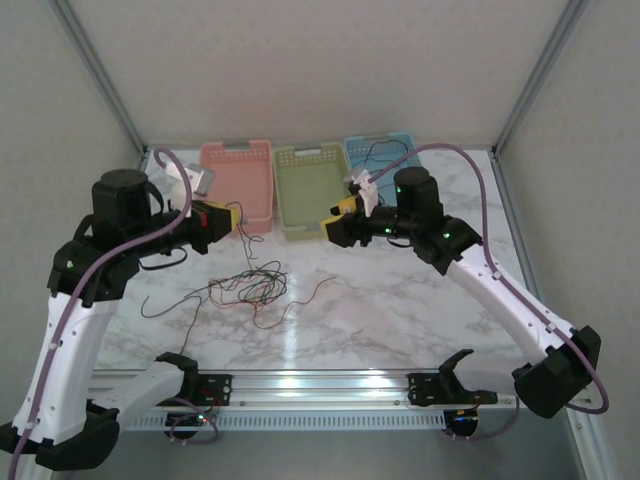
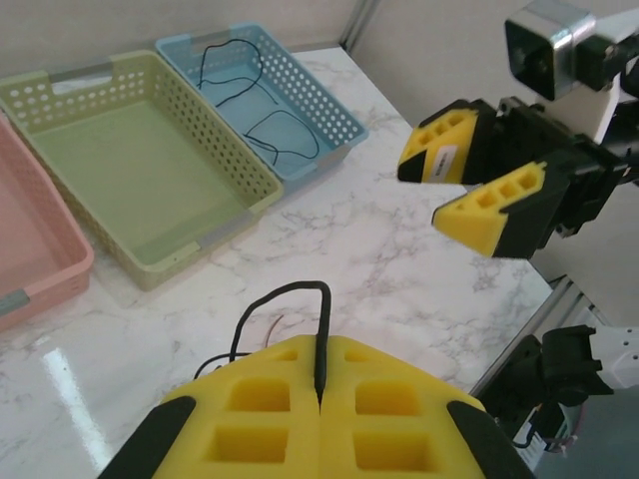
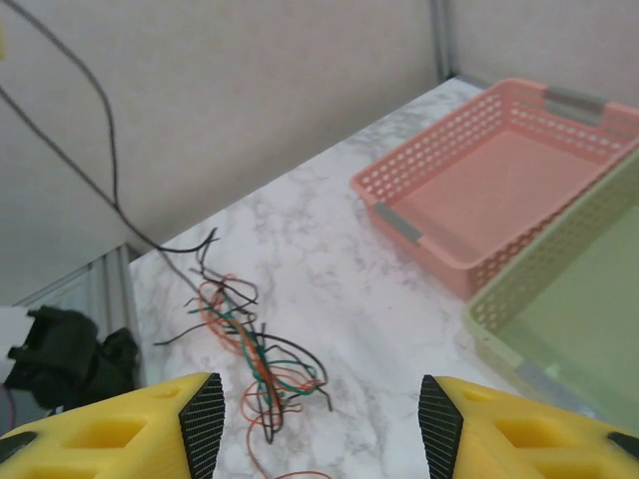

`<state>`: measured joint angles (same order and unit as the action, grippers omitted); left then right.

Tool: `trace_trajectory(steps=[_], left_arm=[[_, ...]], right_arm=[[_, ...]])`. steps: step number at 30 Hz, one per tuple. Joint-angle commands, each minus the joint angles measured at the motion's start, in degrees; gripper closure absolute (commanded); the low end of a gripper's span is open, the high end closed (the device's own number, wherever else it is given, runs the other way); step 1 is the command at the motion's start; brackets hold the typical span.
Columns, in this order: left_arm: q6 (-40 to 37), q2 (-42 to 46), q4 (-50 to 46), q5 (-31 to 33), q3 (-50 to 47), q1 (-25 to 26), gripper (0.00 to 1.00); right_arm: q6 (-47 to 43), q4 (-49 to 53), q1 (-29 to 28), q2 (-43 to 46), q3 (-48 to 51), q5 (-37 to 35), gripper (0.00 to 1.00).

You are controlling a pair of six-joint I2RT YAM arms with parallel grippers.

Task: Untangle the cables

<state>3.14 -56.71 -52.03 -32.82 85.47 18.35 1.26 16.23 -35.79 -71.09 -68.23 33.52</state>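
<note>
1. Top external: your cables [image 1: 250, 287] lie tangled on the table [image 1: 420, 300] before the pink basket [image 1: 236, 148], green basket [image 1: 312, 152] and blue basket [image 1: 378, 140].
2. Left gripper [image 2: 319, 349] pinches one black cable [image 2: 300, 287]; right gripper [image 3: 321, 409] is spread.
3. Strands blur together.

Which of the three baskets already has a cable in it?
The blue basket, at the right end of the row: a black cable lies loosely inside it. The green basket and the pink basket look empty.

Pink basket [image 1: 240, 185], green basket [image 1: 310, 195] and blue basket [image 1: 378, 139] sit side by side on marble table [image 1: 400, 300].
</note>
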Motion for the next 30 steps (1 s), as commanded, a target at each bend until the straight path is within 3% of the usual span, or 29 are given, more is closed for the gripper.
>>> trace_trajectory(steps=[1, 12, 30], left_arm=[[0.91, -0.33, 2.46, -3.13, 3.21, 0.51, 1.00], [1.30, -1.65, 1.83, -2.89, 6.30, 0.55, 1.00], [1.07, -1.48, 0.95, -2.25, 6.32, 0.55, 1.00]], right_arm=[[-1.72, -2.59, -1.32, -2.98, 1.30, 3.85, 0.43], [0.44, -7.30, -6.50, -13.76, 6.17, 4.72, 0.47], [1.33, -8.10, -11.30, -22.94, 0.14, 8.77, 0.57]])
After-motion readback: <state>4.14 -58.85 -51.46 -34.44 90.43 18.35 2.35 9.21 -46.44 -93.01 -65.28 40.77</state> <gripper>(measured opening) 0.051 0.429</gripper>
